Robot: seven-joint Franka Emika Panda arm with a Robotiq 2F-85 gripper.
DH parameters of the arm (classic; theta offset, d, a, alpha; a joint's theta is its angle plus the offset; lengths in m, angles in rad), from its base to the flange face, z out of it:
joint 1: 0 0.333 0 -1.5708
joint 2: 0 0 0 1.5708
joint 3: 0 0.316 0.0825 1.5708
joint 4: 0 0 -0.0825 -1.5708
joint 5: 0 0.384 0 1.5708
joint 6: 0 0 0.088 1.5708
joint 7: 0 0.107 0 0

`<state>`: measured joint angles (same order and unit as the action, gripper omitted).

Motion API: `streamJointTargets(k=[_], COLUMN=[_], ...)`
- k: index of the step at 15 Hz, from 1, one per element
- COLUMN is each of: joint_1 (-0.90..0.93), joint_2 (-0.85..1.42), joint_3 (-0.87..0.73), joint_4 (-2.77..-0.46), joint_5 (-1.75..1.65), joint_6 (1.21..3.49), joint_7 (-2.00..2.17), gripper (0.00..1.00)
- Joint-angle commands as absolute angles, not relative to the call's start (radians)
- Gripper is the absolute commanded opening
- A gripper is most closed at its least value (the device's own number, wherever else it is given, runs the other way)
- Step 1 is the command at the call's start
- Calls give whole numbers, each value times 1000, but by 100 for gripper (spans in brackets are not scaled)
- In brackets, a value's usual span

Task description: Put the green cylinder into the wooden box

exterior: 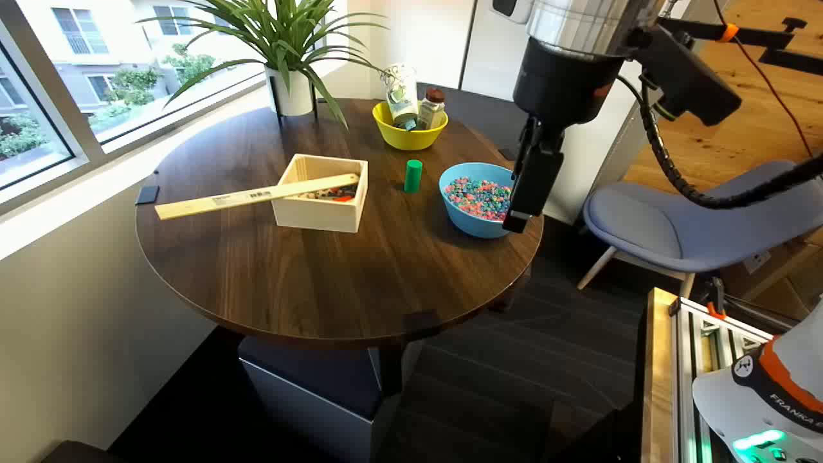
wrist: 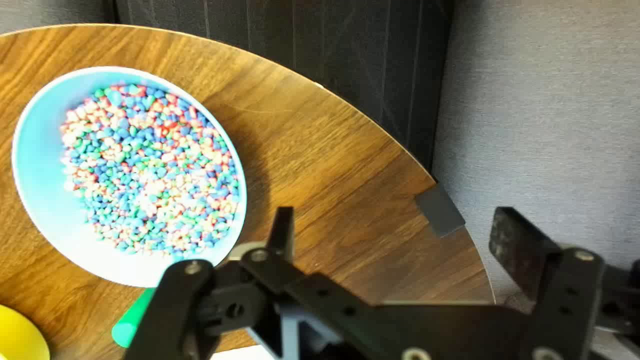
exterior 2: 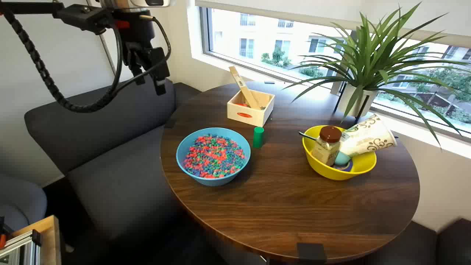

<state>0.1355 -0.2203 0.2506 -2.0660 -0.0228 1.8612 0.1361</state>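
The claw (wrist: 392, 231) hangs in the air, spread wide. The green cylinder (exterior 2: 258, 137) stands on the table (exterior 2: 265, 206) between the blue bowl (exterior: 472, 226) and the wooden box (exterior 2: 257, 119), whose red label (exterior 2: 244, 115) is too small to read. The robot's base (exterior: 733, 402) says "FRANKA" on it.

1 stick (exterior: 222, 201) (slanted) obstructs the box (exterior: 315, 215).

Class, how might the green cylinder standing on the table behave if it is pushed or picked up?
The green cylinder stands on end and is taller than wide, so a push near its top may tip it. Once down, its round side would probably let it roll on the smooth-looking table. Its even outline suggests it is stiff, unlikely to squash.
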Motion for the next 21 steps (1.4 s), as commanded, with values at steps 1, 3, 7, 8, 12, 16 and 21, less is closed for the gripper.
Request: streamJointTargets(k=[1, 3, 7, 8, 12, 16, 21], joint_1=[151, 151, 107, 96, 67, 56, 57], joint_2=[-219, -219, -292, -292, -244, -244, -244], joint_3=[237, 237, 172, 150, 56, 37, 43], joint_4=[-2064, -2064, -2071, -2055, -1966, -1964, -1963], joint_5=[-26, -26, -102, -124, -88, -61, -62], joint_6=[1859, 1859, 1896, 1902, 1929, 1944, 1944], joint_7=[139, 139, 77, 51, -93, -84, -83], gripper=[100, 100, 100, 100, 100, 100, 100])
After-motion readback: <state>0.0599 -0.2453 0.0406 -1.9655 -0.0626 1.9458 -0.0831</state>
